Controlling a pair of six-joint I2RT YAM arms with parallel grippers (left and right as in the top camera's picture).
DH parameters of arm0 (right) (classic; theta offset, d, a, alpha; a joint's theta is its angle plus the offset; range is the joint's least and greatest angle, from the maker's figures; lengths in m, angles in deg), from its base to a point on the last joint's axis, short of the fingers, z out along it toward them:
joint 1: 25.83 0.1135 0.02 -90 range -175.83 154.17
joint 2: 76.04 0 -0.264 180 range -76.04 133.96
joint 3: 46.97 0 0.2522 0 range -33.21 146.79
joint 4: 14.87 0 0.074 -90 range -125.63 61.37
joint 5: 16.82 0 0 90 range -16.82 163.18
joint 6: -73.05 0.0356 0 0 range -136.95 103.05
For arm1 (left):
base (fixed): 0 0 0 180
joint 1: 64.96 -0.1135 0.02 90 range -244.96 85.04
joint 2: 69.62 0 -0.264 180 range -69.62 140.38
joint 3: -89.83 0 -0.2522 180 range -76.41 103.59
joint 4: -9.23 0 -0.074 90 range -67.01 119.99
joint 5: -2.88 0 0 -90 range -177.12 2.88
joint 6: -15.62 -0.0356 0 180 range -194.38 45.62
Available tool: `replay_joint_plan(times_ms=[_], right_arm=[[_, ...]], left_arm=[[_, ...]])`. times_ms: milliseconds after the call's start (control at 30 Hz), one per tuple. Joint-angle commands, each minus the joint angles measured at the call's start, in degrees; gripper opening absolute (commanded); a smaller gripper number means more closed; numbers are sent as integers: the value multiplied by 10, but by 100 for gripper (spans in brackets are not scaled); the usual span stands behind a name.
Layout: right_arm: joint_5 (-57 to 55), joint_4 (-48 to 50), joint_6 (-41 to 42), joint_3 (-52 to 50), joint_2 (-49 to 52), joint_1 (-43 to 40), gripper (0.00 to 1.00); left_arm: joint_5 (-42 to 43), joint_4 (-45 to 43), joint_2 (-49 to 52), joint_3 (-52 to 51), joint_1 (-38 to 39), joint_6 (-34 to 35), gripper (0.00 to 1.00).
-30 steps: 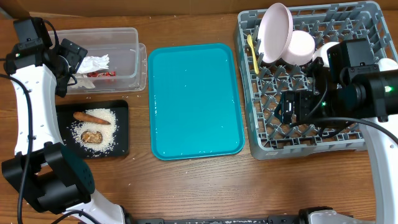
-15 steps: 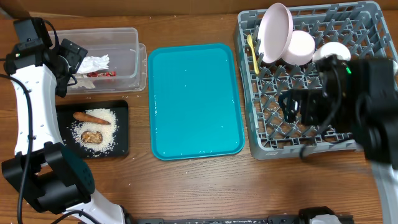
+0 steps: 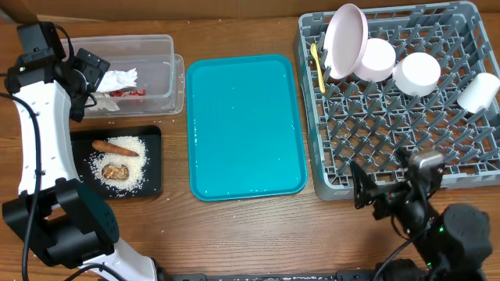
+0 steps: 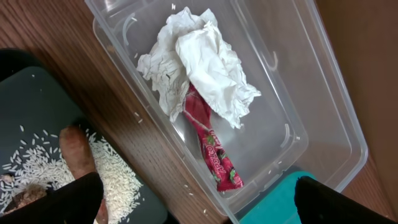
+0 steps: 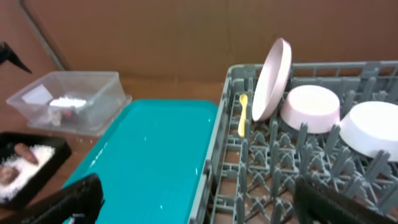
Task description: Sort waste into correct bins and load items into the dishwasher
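The right pincer (image 3: 381, 187), spread and empty, has backed off; the dish rack (image 3: 391, 117) ahead is only partly full.

The tub (image 4: 295, 81) is clear glossy plastic, the napkin (image 4: 199, 62) matt paper, the wrapper (image 4: 214, 152) shiny.

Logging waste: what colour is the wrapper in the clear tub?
Red wrapper, shiny; left wrist view shows it best.

Left gripper (image 3: 87, 82) jaws spread wide; right gripper (image 3: 381, 186) seemingly likewise (blurred overhead).
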Motion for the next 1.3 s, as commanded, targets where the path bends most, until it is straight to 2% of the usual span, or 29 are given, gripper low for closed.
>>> replay_joint_plan(times_ms=[0, 167, 533, 767, 1000, 1267], right_arm=[[10, 47, -17, -64, -45, 3, 100], [19, 159, -17, -156, -83, 3, 100], [26, 324, -17, -305, -201, 3, 100], [0, 457, -17, -374, -199, 3, 100], [-54, 444, -17, -374, -200, 2, 100], [-57, 317, -17, -374, -199, 1, 100]], left_arm=[[-2, 0, 1, 5, 2, 5, 100], [-2, 0, 1, 5, 2, 5, 100], [-2, 0, 1, 5, 2, 5, 100], [-2, 0, 1, 5, 2, 5, 100], [-2, 0, 1, 5, 2, 5, 100], [-2, 0, 1, 5, 2, 5, 100]])
